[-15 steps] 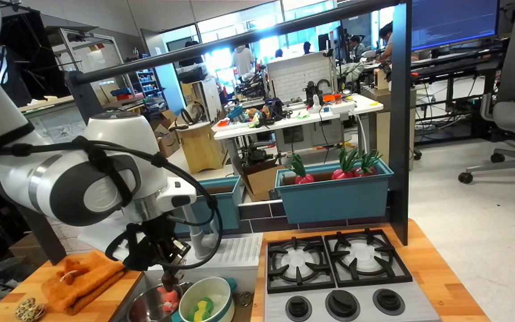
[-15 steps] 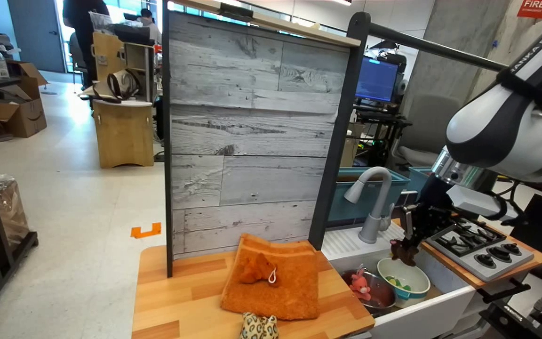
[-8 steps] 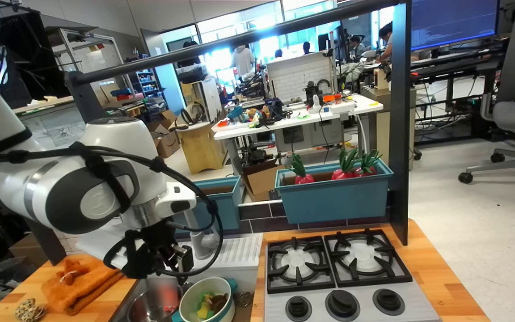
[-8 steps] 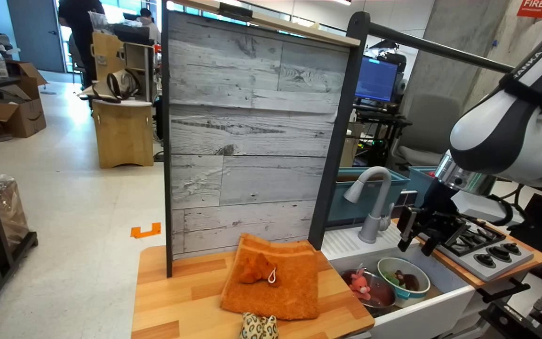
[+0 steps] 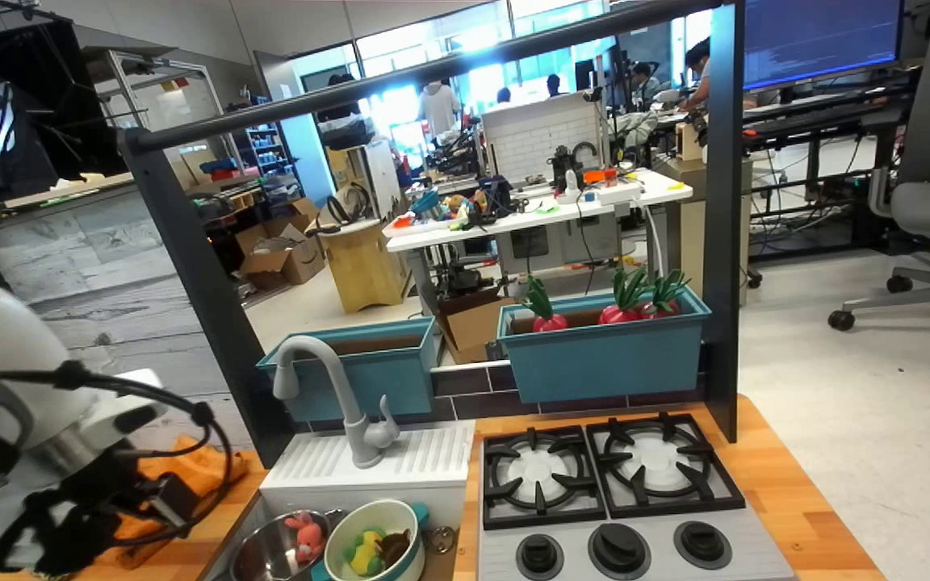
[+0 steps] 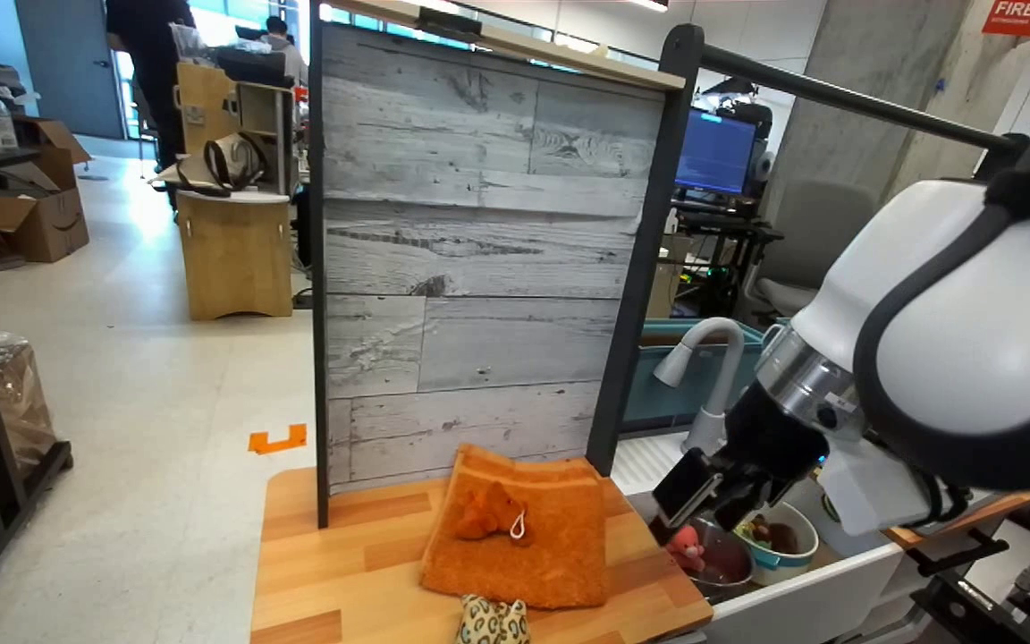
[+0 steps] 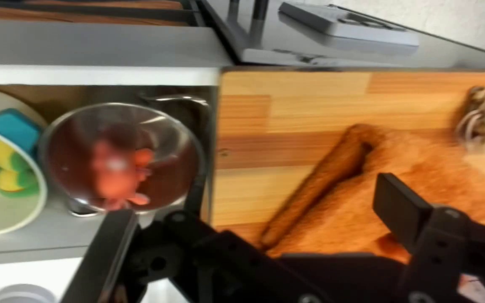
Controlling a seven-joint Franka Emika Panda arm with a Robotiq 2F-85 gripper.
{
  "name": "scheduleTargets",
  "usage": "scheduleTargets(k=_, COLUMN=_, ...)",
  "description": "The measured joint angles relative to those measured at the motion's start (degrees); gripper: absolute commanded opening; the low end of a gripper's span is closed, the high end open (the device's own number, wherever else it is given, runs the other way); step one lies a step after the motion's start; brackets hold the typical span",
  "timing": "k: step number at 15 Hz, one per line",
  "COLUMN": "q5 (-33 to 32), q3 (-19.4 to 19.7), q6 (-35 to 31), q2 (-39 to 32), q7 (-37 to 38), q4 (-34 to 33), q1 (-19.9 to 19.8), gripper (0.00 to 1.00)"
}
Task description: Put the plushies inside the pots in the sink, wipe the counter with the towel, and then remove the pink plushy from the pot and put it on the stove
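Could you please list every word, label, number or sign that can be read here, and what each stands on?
"FIRE": red wall sign, in an exterior view; smaller line beneath too blurred.
Robot arm: white letters, cut off, no whole word readable.
Blue monitor, in both exterior views: text too small.
Other marks: illegible.

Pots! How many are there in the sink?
2, side by side in the sink: the grey metal pot nearer the towel, the white pot nearer the stove.

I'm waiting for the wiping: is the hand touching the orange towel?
Apart: an exterior view shows a strip of counter between the hand and the towel.
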State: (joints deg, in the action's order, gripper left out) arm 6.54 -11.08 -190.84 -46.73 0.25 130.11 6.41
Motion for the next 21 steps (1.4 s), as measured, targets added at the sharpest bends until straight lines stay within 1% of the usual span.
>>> scheduleTargets(k=3, q5=0.31, q3=1.92, q6=-9.24, q2=-0.84, q7=1.3, q4=1.3, q1=11.93, gripper=1.0)
scheduleTargets(k=4, q5=1.04, q3=2.67, q6=-9.92, q2=-0.88, q7=1.68, q4=1.19, q1=15.57, gripper=1.0)
scheduleTargets(k=5, q5=2.16, q3=3.22, q6=-9.66, q2=-0.87, q7=2.2, q4=0.78, q1=18.61, gripper=1.0)
scheduleTargets(k=6, q5=2.89, q3=3.55, q6=-9.54, q2=-0.87, q7=2.62, q4=0.42, q1=20.62, gripper=1.0)
scheduleTargets(k=7, q5=3.08, q3=3.76, q6=-9.53, q2=-0.87, q7=2.8, q4=0.18, q1=21.6, gripper=1.0)
scheduleTargets(k=10, q5=2.99, q3=4.35, q6=-8.78, q2=-0.88, q7=2.82, q4=0.03, q1=21.46, gripper=1.0)
scheduleTargets(k=12, q5=2.61, q3=4.75, q6=-9.59, q2=-1.8, q7=2.49, q4=-0.98, q1=21.54, gripper=1.0)
scheduleTargets(k=17, q5=-1.06, q3=4.24, q6=-10.31, q2=-8.8, q7=1.96, q4=-10.98, q1=21.29, gripper=1.0)
scheduleTargets(k=21, q5=-1.34, q3=2.78, q6=-7.1, q2=-13.07, q7=2.93, q4=-17.87, q1=19.6, gripper=1.0)
